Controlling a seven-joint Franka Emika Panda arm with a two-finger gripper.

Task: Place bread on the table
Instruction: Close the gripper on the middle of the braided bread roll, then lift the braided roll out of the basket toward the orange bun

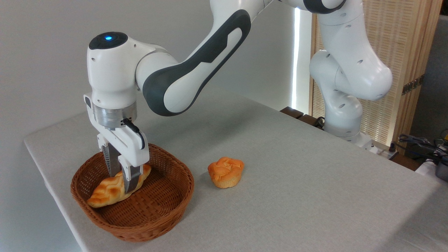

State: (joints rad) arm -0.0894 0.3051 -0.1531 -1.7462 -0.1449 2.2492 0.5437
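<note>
The bread (107, 190), a long braided golden loaf with brown patches, lies inside the brown wicker basket (154, 213) at the front left of the table (280, 157). My gripper (121, 180) reaches down into the basket, one finger on each side of the loaf's middle. The fingers (130, 181) press against the loaf, which still seems to rest on the basket's floor. The loaf's right end is partly hidden behind the near finger.
A round orange muffin-shaped bun (226, 172) sits on the grey cloth just right of the basket. The arm's base (344, 129) stands at the back right edge, with cables (420, 143) beyond it. The table's left edge runs close to the basket.
</note>
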